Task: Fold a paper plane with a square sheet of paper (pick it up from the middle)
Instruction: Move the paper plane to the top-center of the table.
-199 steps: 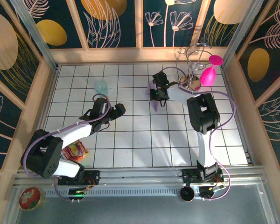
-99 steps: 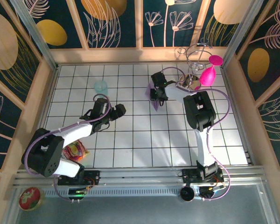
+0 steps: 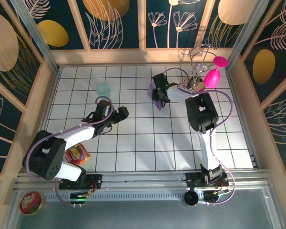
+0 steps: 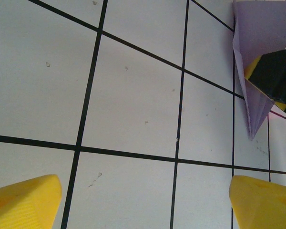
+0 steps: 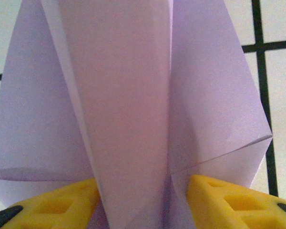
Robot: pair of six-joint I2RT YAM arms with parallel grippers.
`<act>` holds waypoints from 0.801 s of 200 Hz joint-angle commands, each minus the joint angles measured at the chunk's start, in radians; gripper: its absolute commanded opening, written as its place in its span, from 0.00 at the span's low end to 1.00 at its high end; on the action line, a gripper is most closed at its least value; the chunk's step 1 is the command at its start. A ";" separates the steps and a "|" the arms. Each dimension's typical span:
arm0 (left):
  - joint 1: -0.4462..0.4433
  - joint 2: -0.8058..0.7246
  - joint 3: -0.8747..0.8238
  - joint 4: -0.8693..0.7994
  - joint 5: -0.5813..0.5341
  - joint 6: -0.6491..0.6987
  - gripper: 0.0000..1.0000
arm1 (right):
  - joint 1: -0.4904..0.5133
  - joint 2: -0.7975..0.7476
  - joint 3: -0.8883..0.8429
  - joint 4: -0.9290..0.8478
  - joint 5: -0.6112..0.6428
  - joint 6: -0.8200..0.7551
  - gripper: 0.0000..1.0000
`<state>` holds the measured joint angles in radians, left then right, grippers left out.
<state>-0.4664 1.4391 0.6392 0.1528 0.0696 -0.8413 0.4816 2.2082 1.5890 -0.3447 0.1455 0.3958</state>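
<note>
Overhead, the right end effector [image 3: 160, 94] half hides the paper plane [image 3: 158, 106].

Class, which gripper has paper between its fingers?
The right gripper: its open fingers straddle the folded lilac paper; the left gripper is open above the tiles.

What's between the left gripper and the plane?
Nothing visible. Only bare tiles separate the open left gripper from the plane; the right gripper is half open around its central fold. The cup sits well off that line.
</note>
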 commanded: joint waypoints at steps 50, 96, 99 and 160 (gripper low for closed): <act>0.005 -0.006 0.009 -0.007 0.006 0.016 0.91 | -0.011 0.036 -0.019 -0.028 0.056 0.021 0.55; 0.004 -0.078 0.046 -0.052 -0.080 0.044 0.91 | -0.012 -0.206 -0.049 0.006 0.031 0.024 0.63; 0.004 -0.086 0.048 -0.055 -0.091 0.045 0.92 | -0.012 -0.229 -0.055 0.010 0.034 0.024 0.64; 0.006 -0.244 0.042 -0.005 -0.429 0.108 0.99 | -0.038 -0.702 -0.397 0.227 0.158 0.002 0.71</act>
<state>-0.4664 1.2446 0.6682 0.1123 -0.1642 -0.7883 0.4683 1.6611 1.3266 -0.2260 0.1967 0.4023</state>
